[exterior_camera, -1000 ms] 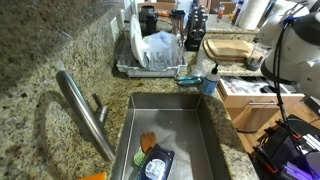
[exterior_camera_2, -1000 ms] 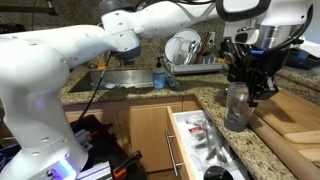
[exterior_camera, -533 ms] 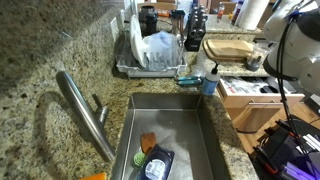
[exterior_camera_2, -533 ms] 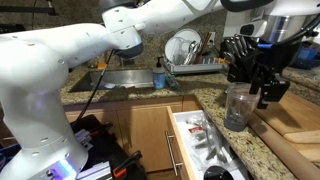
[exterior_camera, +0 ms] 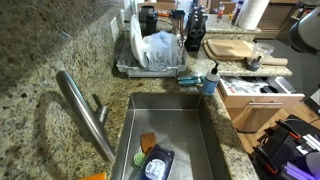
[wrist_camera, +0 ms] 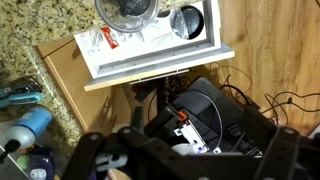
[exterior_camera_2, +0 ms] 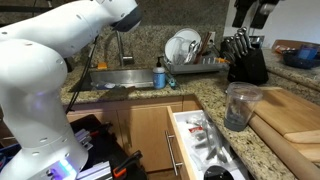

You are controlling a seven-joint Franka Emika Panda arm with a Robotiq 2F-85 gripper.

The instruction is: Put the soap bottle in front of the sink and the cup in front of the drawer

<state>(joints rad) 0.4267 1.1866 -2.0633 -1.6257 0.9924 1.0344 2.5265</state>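
Observation:
A clear plastic cup point(exterior_camera_2: 240, 105) stands upright on the granite counter beside the open drawer point(exterior_camera_2: 203, 139); it also shows in an exterior view as the cup point(exterior_camera: 255, 62) and at the top of the wrist view as the cup point(wrist_camera: 127, 12). The blue soap bottle point(exterior_camera: 210, 80) with a black pump stands on the counter edge by the sink point(exterior_camera: 212, 132), seen too as the bottle point(exterior_camera_2: 159, 75) and bottle point(wrist_camera: 30, 124). My gripper point(wrist_camera: 185, 165) is open, high above the cup, with nothing between its fingers. In an exterior view only its dark lower end, the gripper point(exterior_camera_2: 257, 12), shows at the top edge.
A dish rack point(exterior_camera: 153, 52) with plates sits behind the sink, a faucet point(exterior_camera: 85, 112) at its side. A knife block point(exterior_camera_2: 246, 60) and wooden cutting boards point(exterior_camera_2: 290, 110) stand near the cup. The open drawer point(wrist_camera: 150, 45) holds small items. Cables and the robot's black stand are on the floor.
The gripper opened off the cup and rose straight up, almost out of the exterior views. The cup stays upright on the counter by the drawer.

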